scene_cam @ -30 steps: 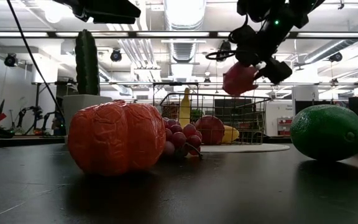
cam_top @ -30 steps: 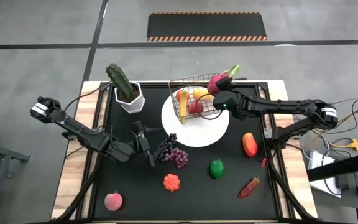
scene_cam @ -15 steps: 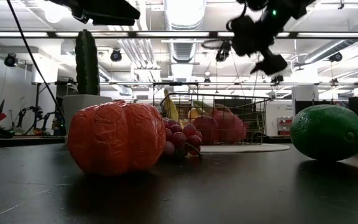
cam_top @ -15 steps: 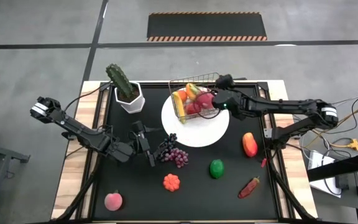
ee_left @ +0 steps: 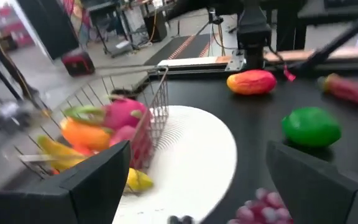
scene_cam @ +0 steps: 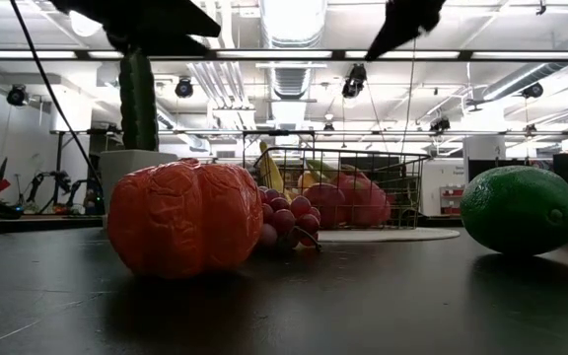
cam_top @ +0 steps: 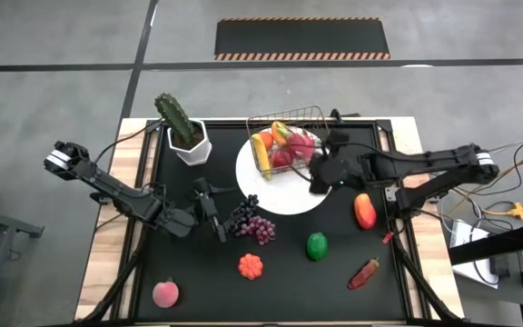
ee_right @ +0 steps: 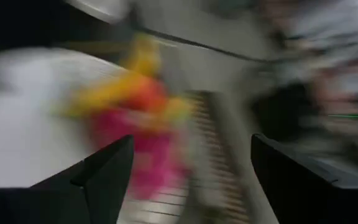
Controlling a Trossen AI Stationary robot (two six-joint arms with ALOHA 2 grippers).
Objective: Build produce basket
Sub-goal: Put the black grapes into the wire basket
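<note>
The wire basket (cam_top: 284, 143) stands on a white plate (cam_top: 291, 193) at the far middle of the black mat. It holds produce: an orange piece, a banana, a red apple and a pink fruit (ee_left: 123, 115). Purple grapes (cam_top: 254, 223) lie on the mat by the plate's near left rim. My left gripper (cam_top: 214, 211) hovers open just left of the grapes, its fingers (ee_left: 98, 180) wide apart with nothing between them. My right gripper (cam_top: 320, 179) hangs open above the plate's right rim, clear of the basket, nothing between its fingers (ee_right: 101, 174).
Loose on the mat lie an orange pumpkin (cam_top: 251, 265), a pink peach (cam_top: 165, 293), a green fruit (cam_top: 316, 245), a red-orange fruit (cam_top: 364, 211) and a red pepper (cam_top: 364, 273). A cactus in a white pot (cam_top: 186, 134) stands at the far left.
My right gripper opened above the basket and let the pink fruit drop in among the other produce. It then rose, rolled, and drew back toward the table's near right, ending over the plate's right rim. The left arm kept its place.
</note>
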